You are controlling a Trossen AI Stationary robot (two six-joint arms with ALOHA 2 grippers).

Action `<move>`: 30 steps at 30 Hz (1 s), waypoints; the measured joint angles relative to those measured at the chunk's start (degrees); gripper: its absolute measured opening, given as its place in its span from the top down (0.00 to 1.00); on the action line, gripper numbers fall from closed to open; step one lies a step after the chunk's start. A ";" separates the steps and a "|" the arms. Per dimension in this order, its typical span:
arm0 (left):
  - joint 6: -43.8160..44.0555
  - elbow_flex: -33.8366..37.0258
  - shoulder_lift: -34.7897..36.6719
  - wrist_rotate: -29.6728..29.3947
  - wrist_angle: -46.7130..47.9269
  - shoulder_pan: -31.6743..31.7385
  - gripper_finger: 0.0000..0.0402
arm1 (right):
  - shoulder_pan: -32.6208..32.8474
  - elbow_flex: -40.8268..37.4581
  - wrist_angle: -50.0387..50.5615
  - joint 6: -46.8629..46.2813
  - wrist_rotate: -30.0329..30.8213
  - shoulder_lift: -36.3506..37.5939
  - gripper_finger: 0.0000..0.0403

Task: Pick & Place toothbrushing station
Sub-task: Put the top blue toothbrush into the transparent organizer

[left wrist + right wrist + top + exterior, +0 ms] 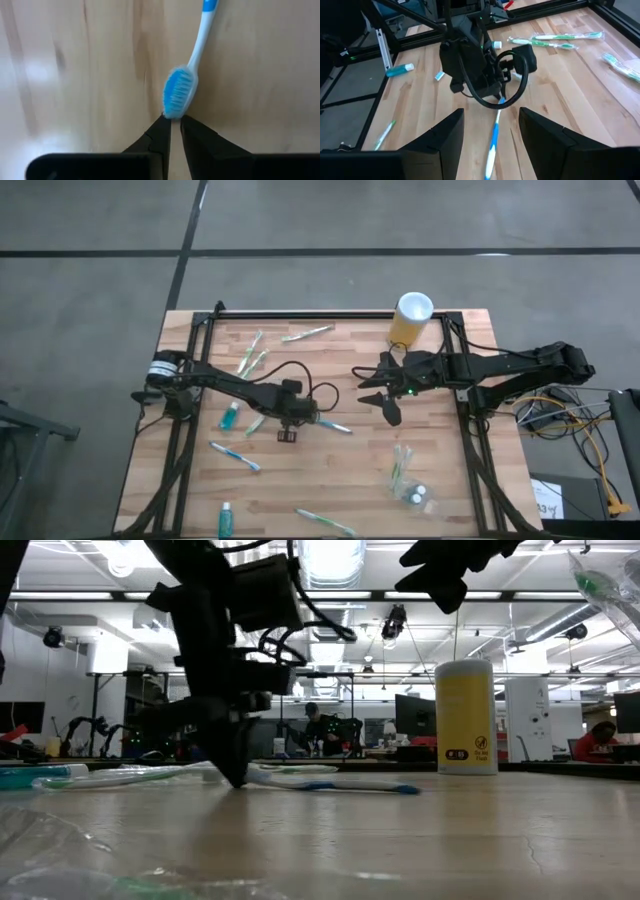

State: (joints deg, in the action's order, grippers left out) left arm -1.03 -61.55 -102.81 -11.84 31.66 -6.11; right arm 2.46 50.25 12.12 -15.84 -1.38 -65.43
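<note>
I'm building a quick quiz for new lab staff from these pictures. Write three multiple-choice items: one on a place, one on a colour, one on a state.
1. Where does the yellow cylinder stand?
A. by the far table edge, beside the right arm
B. at the table's middle
C. on the floor

2. What colour are the bristles at the left claw?
A. red
B. blue
C. black

3. How is the right claw?
A. shut on a tube
B. open, empty
C. holding a cup

Answers: 1 A, the high view shows it there. 2 B, the toothbrush head is blue. 3 B, its fingers stand apart with nothing between.
</note>
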 joint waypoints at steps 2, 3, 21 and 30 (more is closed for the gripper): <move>0.08 -0.01 -0.10 1.00 -3.49 0.00 0.87 | 0.00 -0.01 0.02 -0.01 0.01 0.00 0.54; 0.03 -0.01 -0.13 1.68 -5.68 -0.05 0.87 | 0.00 -0.01 0.04 0.00 0.00 0.00 0.54; 1.37 -4.49 -0.02 -2.98 -4.49 -0.31 0.87 | 0.00 -0.01 1.50 0.00 -0.01 -0.02 0.54; 3.20 -5.70 -0.02 0.70 0.75 -0.39 0.87 | 0.00 -0.01 1.44 0.00 -0.01 -0.04 0.54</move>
State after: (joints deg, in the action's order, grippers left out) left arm 2.17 -67.24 -102.83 -11.14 32.40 -6.50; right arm 2.46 50.24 13.56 -15.84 -1.39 -65.47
